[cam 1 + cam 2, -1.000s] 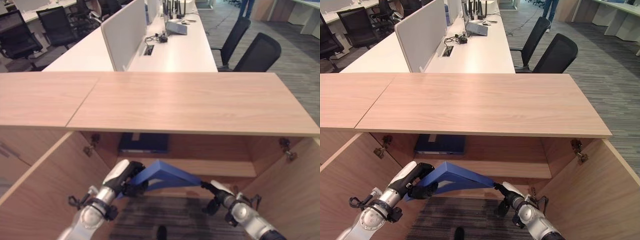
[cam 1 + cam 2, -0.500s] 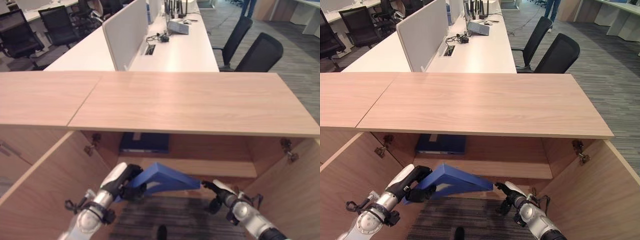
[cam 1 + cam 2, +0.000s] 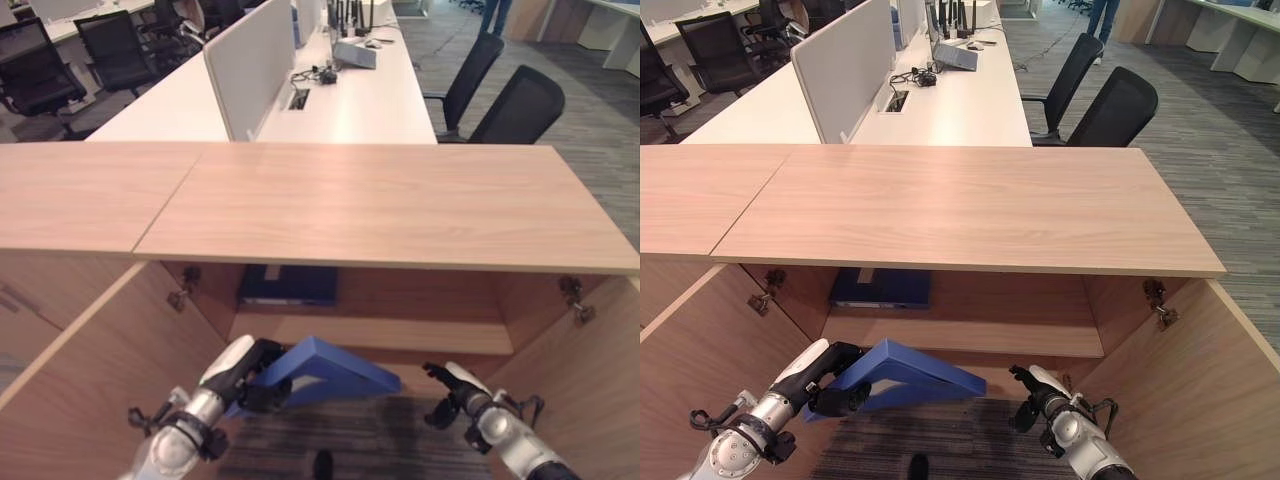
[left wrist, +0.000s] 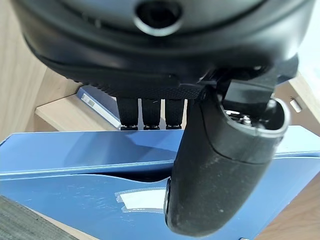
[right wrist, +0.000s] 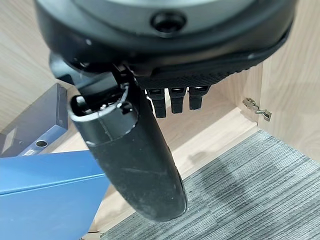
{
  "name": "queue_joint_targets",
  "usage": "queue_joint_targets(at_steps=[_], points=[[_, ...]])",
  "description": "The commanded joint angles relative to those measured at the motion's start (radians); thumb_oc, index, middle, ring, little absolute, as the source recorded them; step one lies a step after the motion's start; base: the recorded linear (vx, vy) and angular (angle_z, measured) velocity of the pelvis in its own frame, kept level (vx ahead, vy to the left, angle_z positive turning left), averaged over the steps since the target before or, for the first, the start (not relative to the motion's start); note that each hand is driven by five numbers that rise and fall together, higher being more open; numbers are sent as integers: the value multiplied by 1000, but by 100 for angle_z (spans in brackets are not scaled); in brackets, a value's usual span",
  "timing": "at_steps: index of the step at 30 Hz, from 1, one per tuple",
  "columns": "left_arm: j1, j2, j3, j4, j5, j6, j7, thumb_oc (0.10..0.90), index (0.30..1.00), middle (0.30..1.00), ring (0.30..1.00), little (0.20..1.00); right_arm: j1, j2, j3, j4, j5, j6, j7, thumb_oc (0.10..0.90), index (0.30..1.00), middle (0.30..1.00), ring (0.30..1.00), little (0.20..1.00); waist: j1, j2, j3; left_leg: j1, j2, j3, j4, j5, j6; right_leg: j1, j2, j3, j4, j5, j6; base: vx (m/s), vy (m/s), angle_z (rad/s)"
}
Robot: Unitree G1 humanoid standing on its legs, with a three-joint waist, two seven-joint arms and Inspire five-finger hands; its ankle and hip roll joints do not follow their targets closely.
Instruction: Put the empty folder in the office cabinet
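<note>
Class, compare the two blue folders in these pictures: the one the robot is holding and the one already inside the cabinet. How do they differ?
The held folder is a brighter blue; the shelved folder is darker navy. The held folder is tilted and gripped by the left hand at the cabinet mouth; the shelved folder lies closed and flat on the shelf. Both are blue office folders.

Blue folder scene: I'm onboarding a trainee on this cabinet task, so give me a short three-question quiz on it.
1. True or false: the right hand grips the blue folder.
2. Which hand holds the folder: A left, B right, C both?
3. Fill in: a darker folder lies on the cabinet's upper ____.

Key: 1 false, it is clear of the folder, fingers relaxed. 2 A, the left hand. 3 shelf.
</note>
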Motion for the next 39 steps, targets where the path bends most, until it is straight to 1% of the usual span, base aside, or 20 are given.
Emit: queue_joint_targets(at_steps=[1,2,4,6,10,16,21,27,28,29,30,31,32,33,34,35,36,37,38,39], points=[[-149,29,12,-141,-66,-104,32,400,300,300,300,300,-121,-46,-5,-112,-3,-57,-36,800,900,900,900,900,-9,-26,-41,75,18,-19,-4,-189,-19,-69,-30,-13,-1,34,37,0,0,0],[-151,29,11,-139,-66,-104,33,400,300,300,300,300,-122,-46,-5,-111,-3,-57,-36,800,900,900,900,900,-9,-26,-40,75,18,-19,-4,-189,-19,-70,-30,-13,-1,34,37,0,0,0],[-191,24,-24,-136,-65,-105,34,400,300,300,300,300,-154,-22,41,-130,15,-66,-19,800,900,900,900,900,-10,-27,-42,77,19,-18,-4,-189,-20,-69,-30,-11,-1,34,36,0,0,0],[-204,23,-32,-130,-61,-106,38,400,300,300,300,300,-163,-14,51,-129,21,-68,-18,800,900,900,900,900,-10,-27,-41,76,19,-18,-4,-188,-20,-70,-31,-11,-1,35,36,0,0,0],[-253,24,-74,-125,-54,-109,37,400,300,300,300,300,-215,20,107,-133,32,-78,-6,800,900,900,900,900,-11,-26,-44,78,19,-18,-4,-189,-20,-68,-30,-11,-1,34,34,0,0,0],[-311,23,-124,-125,-68,-112,35,400,300,300,300,300,-279,43,155,-144,32,-85,-4,800,900,900,900,900,-12,-25,-45,77,19,-17,-4,-188,-21,-70,-30,-9,-1,33,34,0,0,0],[-382,8,-188,-122,-82,-116,36,400,300,300,300,300,-337,76,205,-158,42,-91,-4,800,900,900,900,900,-14,-25,-48,78,18,-16,-4,-188,-21,-69,-30,-8,-1,33,33,0,0,0],[-435,-9,-239,-133,-160,-120,24,400,300,300,300,300,-385,100,241,-167,46,-97,0,800,900,900,900,900,-15,-24,-49,78,17,-15,-4,-189,-21,-69,-31,-7,-1,33,34,0,0,0],[-455,-25,-257,-141,-223,-119,19,400,300,300,300,300,-391,121,253,-169,82,-98,3,800,900,900,900,900,-17,-23,-50,79,17,-15,-4,-189,-21,-69,-31,-7,-1,33,34,0,0,0],[-458,-24,-258,-140,-227,-119,18,400,300,300,300,300,-393,120,253,-167,85,-99,2,800,900,900,900,900,-16,-23,-49,78,17,-15,-4,-189,-21,-69,-31,-7,-1,33,34,0,0,0],[-471,-35,-271,-150,-294,-117,11,400,300,300,300,300,-388,141,260,-160,128,-97,6,800,900,900,900,900,-17,-22,-50,79,16,-15,-4,-189,-20,-68,-32,-6,-1,34,34,0,0,0],[-482,-53,-283,-162,-389,-112,0,400,300,300,300,300,-376,169,263,-147,191,-99,9,751,827,827,827,827,-17,-21,-50,80,16,-15,-4,-189,-20,-68,-33,-6,-1,34,34,0,0,0],[-497,-82,-301,-164,-491,-104,-9,400,300,300,300,300,-337,214,258,-125,315,-102,14,400,300,300,300,300,-22,-18,-49,81,15,-12,-4,-188,-20,-68,-34,-5,-1,36,34,0,0,0],[-499,-90,-306,-164,-525,-99,-13,400,300,300,300,300,-319,232,254,-109,361,-101,11,400,300,300,300,300,-24,-17,-49,81,15,-10,-4,-188,-20,-69,-34,-4,-1,36,34,0,0,0],[-499,-107,-315,-167,-603,-86,-19,400,300,300,300,300,-274,277,253,-82,457,-98,19,400,300,300,300,300,-28,-14,-47,83,16,-5,-4,-189,-20,-69,-34,-1,-1,37,34,-7,20,-3],[-498,-118,-321,-161,-643,-77,-20,400,300,300,300,300,-239,305,250,-67,531,-94,29,400,300,300,300,300,-31,-13,-46,84,16,-5,-4,-190,-21,-69,-34,0,-1,38,34,-15,23,-7],[-498,-135,-337,-137,-684,-65,-24,400,300,300,300,300,-190,343,251,-49,672,-79,50,400,300,300,300,300,-34,-12,-43,87,17,-1,-4,-190,-23,-67,-34,2,-1,38,34,-30,22,-11],[-508,-162,-355,-104,-717,-54,-17,400,300,300,300,300,-151,393,250,-6,871,-61,60,400,300,300,300,300,-37,-11,-41,85,17,0,-4,-188,-26,-69,-32,3,-1,41,33,-29,19,-14],[-513,-170,-363,-94,-725,-52,-17,400,300,300,300,300,-144,407,251,5,930,-58,68,400,300,300,300,300,-36,-12,-40,85,17,0,-4,-188,-27,-69,-32,4,-1,41,33,-37,7,-11],[-527,-190,-378,-71,-744,-46,-11,400,300,300,300,300,-132,437,246,31,1059,-56,68,400,300,300,300,300,-36,-13,-37,85,18,0,-4,-186,-29,-70,-31,5,-1,43,33,-24,-4,-7]])
